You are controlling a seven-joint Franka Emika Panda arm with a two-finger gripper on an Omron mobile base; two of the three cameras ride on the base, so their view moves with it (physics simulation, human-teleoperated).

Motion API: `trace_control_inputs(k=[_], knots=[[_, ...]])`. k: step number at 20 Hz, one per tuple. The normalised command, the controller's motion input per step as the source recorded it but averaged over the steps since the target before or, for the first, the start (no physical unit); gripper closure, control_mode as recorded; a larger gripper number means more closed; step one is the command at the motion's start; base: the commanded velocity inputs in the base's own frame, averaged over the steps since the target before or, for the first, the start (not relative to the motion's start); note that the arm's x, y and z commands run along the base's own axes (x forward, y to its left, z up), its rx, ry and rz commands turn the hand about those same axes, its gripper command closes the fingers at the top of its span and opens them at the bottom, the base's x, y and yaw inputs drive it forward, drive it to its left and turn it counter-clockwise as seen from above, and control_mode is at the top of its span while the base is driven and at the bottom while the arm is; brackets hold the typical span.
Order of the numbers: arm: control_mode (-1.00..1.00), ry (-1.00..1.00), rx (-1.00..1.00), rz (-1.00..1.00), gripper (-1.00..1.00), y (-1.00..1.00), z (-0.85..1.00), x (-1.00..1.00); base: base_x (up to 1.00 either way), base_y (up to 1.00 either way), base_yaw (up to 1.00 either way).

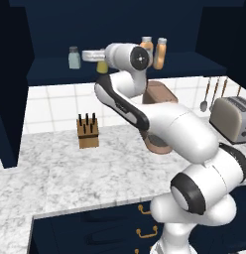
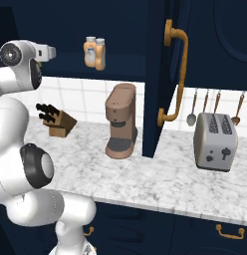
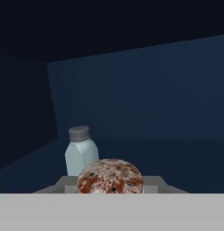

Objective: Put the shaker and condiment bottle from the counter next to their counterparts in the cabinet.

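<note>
Shaker (image 1: 102, 67) first: I see its yellow-green body hanging just below my end effector (image 1: 97, 58), which is reaching into the open recess of the navy cabinet (image 1: 55, 30). The jaws are closed on it. In the hand view a speckled reddish-brown round cap (image 3: 110, 176) sits between the finger tips, right at the bottom of the picture, and I take that for the top of the shaker I am holding.

Beyond it in that view stands the pale grey-blue shaker (image 3: 81, 154) with its dark cap, upright on the cabinet shelf, a little to the left of the held one and near it. From the left base camera the same pale shaker (image 1: 74, 58) stands to the left of my end effector, apart from it.

To the other side of the wrist, on the same shelf, I see two orange bottles close together: the slim condiment bottle (image 1: 160, 53) and the bulbous orange bottle (image 1: 147, 45) just beside it.

Down on the marble tabletop (image 1: 70, 168) are a knife block (image 1: 88, 132), a brown coffee machine (image 2: 121, 121) and a toaster (image 2: 215, 141).
</note>
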Motion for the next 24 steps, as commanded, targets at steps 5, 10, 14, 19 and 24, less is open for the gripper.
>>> trace_control_inputs(k=[5, 10, 14, 19, 24], knots=[[-1.0, 0.0, 0.0, 0.0, 1.0, 0.19, 0.0, 0.23, 0.0, 0.0, 0.0], [-1.0, 0.0, 0.0, 0.0, 1.0, 0.08, -0.07, 0.25, 0.0, 0.0, 0.0], [-1.0, 0.0, 0.0, 0.0, 1.0, 0.0, -0.3, 0.25, 0.0, 0.0, 0.0], [-1.0, 0.0, 0.0, 0.0, 1.0, 0.0, -0.32, 0.19, 0.0, 0.0, 0.0], [-1.0, 0.0, 0.0, 0.0, 1.0, 0.0, -0.12, 0.23, 0.0, 0.0, 0.0]])
